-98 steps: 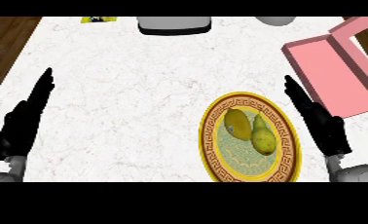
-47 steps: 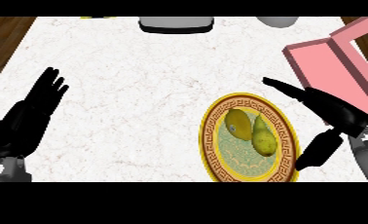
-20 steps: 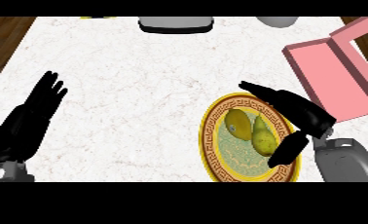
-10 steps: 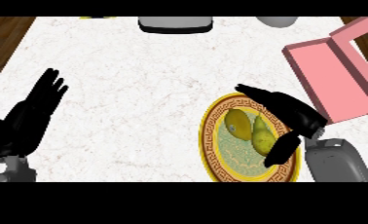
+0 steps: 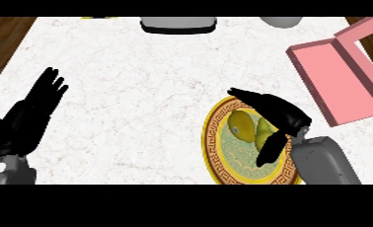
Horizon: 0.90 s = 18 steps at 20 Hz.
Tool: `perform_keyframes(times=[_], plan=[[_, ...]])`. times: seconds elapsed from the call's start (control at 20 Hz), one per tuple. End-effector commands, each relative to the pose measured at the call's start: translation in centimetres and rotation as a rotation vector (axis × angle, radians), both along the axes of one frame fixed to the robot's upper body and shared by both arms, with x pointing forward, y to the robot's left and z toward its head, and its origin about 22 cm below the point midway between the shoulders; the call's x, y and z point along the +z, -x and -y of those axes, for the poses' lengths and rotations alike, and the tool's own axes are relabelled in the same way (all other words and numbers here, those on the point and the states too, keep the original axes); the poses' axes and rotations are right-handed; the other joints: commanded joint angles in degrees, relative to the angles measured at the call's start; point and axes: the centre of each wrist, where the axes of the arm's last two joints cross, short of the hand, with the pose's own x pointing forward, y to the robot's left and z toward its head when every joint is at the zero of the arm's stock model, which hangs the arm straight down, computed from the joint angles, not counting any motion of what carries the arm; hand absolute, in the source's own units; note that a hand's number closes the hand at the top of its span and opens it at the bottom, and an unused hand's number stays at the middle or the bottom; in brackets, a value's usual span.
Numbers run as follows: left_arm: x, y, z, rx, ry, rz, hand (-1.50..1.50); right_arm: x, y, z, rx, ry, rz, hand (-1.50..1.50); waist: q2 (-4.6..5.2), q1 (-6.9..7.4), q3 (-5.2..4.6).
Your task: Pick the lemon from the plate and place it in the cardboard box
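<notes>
Head view, looking steeply down at a pale marble counter (image 5: 146, 88). Near the lower right, a gold-rimmed plate (image 5: 215, 144) holding the lemon (image 5: 241, 125), with a second yellow-green fruit (image 5: 262, 133) just beside it and partly hidden. Hanging right over that fruit, the right hand (image 5: 280, 117): fingers stretched across the top of the plate, thumb dropping down along the right side, spread and not yet closed round anything. Hard to tell whether any finger already touches the fruit. Up and to the right, well apart from the plate, a pink open box (image 5: 331, 80) with its lid raised at the far edge. At the left edge, the left hand (image 5: 33, 115), released, fingers straight and up, resting. At the top edge, a dark grey tray-like thing (image 5: 178, 23) and a pale bowl-like thing (image 5: 280, 22), both cut off.

Step in hand, by judgement: settling the grasp. Best done by lowering until fingers and thumb flank a single fruit, not both, then curling in from opposite sides. Worth centring before closing, since a rounded fruit may roll against its neighbour or toward the rim. Afterwards, lifting straight up before swinging toward the box.
</notes>
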Motion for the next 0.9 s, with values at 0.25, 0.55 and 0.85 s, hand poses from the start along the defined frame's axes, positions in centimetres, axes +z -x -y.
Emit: perform_keyframes(times=[0.25,0.55,0.85], plan=[[1.0,0.7,0.4,-0.007,0.012,0.017,0.0,-2.5,-0.2,-0.2,-0.005,0.015,-0.012,-1.5,-0.02,0.01,0.01],[0.1,1.8,1.5,-0.001,-0.015,-0.001,0.0,-2.6,-1.7,0.6,-0.001,0.019,-0.01,-1.5,0.01,0.17,0.01],[1.5,0.7,0.9,0.002,0.001,0.001,0.0,-4.9,0.2,-1.0,0.033,-0.046,0.098,1.5,0.0,0.04,0.02]])
